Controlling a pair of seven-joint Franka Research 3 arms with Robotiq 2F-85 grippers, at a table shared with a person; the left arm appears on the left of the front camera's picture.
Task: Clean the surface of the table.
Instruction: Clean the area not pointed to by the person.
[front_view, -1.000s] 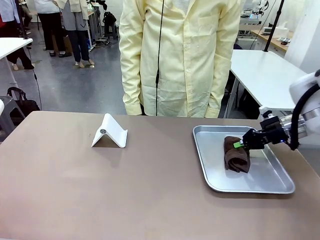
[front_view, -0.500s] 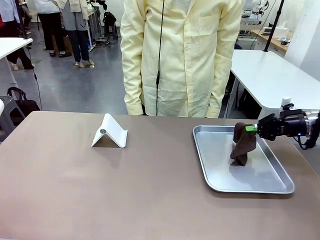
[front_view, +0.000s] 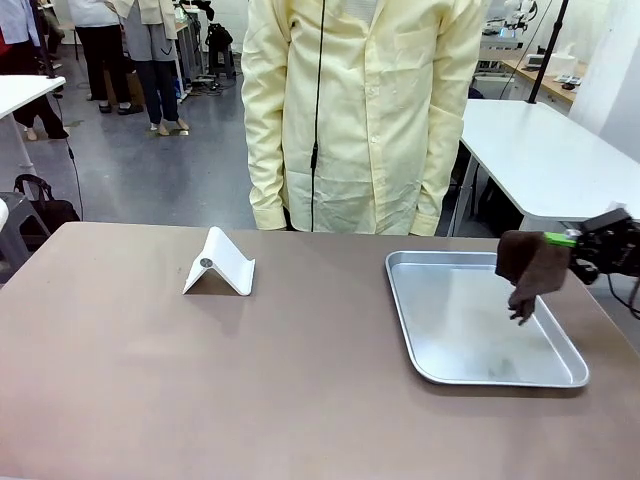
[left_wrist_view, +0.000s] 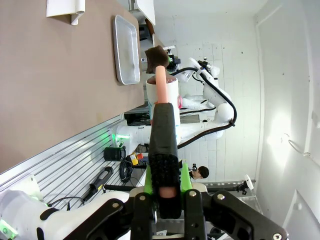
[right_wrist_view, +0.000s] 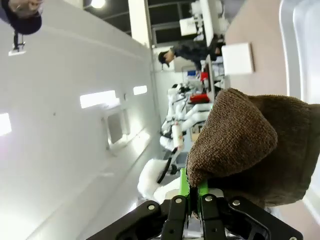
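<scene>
The taupe-brown table (front_view: 200, 380) stretches across the front view. Above the right rim of the steel tray (front_view: 450, 365), my right gripper (front_view: 562, 241) is shut on a brown cloth (front_view: 530, 268) that hangs free of the tray. In the right wrist view the brown cloth (right_wrist_view: 250, 145) bulges out from between the shut green pads of my right gripper (right_wrist_view: 195, 196). My left gripper (left_wrist_view: 167, 186) is shut on a long black tool with a pink core (left_wrist_view: 162, 125), held off the table's near side. That view also takes in the table (left_wrist_view: 50, 90), the tray (left_wrist_view: 125, 50) and the cloth (left_wrist_view: 156, 56).
A white folded stand (front_view: 220, 263) sits on the table left of centre. A person in a pale yellow coat (front_view: 360, 110) stands at the far edge, arms down. A white-topped table (front_view: 530, 150) stands behind on the right.
My right gripper has lifted the brown cloth off the tray floor and carried it up and to the right, past the tray's right rim. The tray now lies bare.
</scene>
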